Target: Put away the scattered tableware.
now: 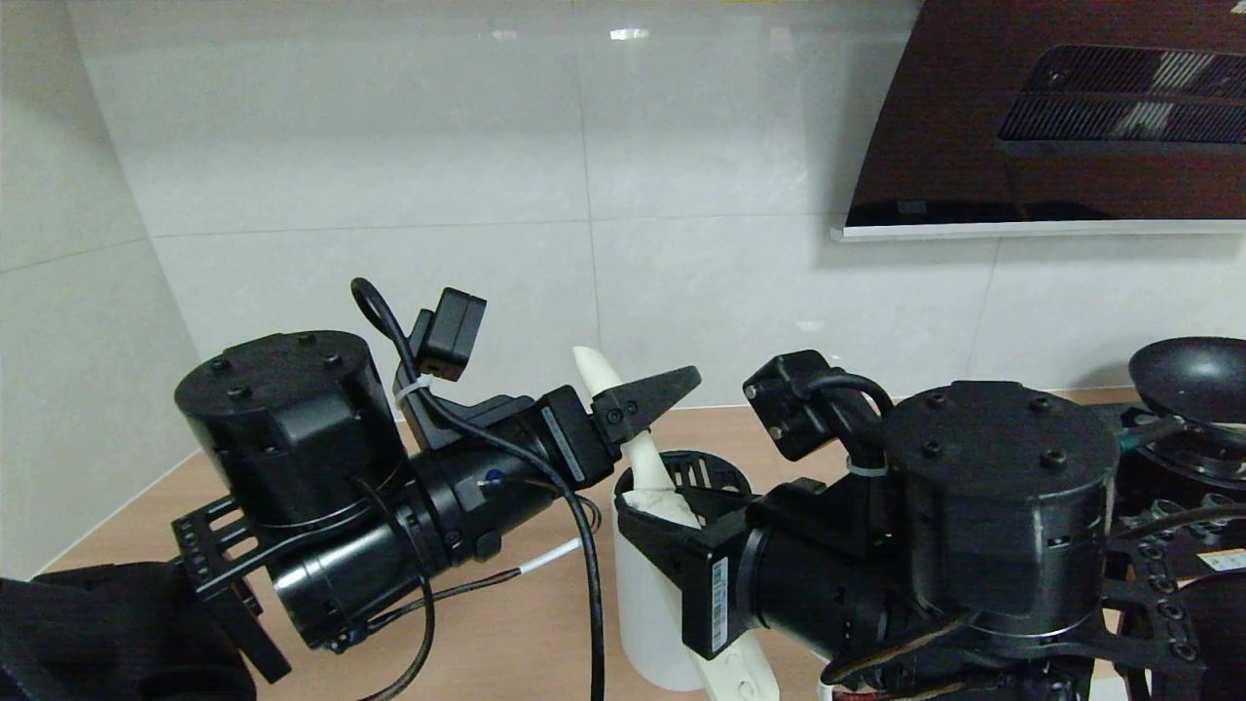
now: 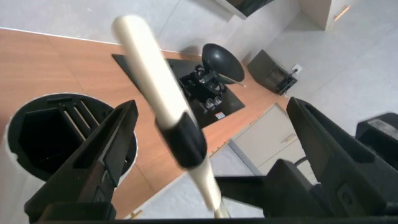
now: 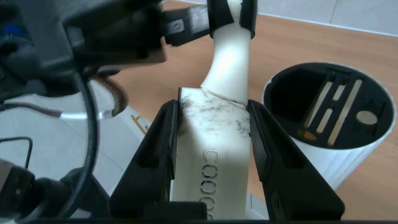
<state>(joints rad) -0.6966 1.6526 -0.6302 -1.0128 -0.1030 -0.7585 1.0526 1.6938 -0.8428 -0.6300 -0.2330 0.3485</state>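
One white spatula is held tilted over the wooden counter. Its rounded handle tip points up toward the tiled wall, and its wide end hangs low on the robot's side of the one white holder. The spatula is just beside the holder's rim, not inside it. Two grippers meet at this one utensil. The right gripper has both fingers clamped against the flat, scuffed blade, gripping it firmly from either side. The left gripper sits higher up at the handle with its two fingers spread wide. The handle passes through the gap between them, and neither finger touches it. A dark band wraps the handle partway along. The holder stands upright on the counter. It is a pale cylinder with a black divided insert, and the pale strips in it are slots cut through the insert. Off to the robot's right, well apart from the holder, is one stove with a single black pan on it. One dark range hood hangs on the wall above it.
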